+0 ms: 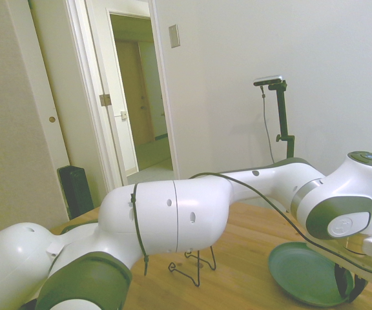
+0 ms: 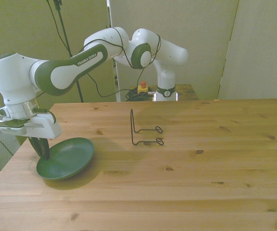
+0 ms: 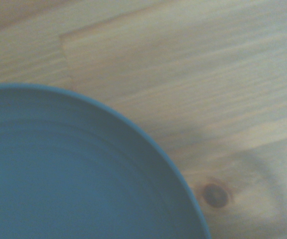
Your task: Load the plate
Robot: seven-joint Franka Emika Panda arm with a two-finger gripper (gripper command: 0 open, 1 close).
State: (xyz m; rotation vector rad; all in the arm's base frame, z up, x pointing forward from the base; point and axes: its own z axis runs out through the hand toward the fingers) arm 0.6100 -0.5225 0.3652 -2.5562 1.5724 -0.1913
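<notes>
- The jaws (image 2: 41, 147) are closed on the plate's (image 2: 67, 158) rim at the front view's left, near the surface's (image 2: 186, 173) edge.
- The plate is tilted — gripped side low, opposite edge raised; nothing lies in it.
- A wire rack (image 2: 144, 130) stands apart, mid-surface.
- The wrist view shows a knot (image 3: 214, 194) in the wood beside the rim.

Plain teal-green plate (image 2: 66, 158), white arm (image 2: 71, 67)

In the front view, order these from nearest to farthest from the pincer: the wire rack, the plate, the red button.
1. The plate, its rim at the pincer, front view's left.
2. The wire rack, table's middle.
3. The red button, behind the table's far edge.
</notes>
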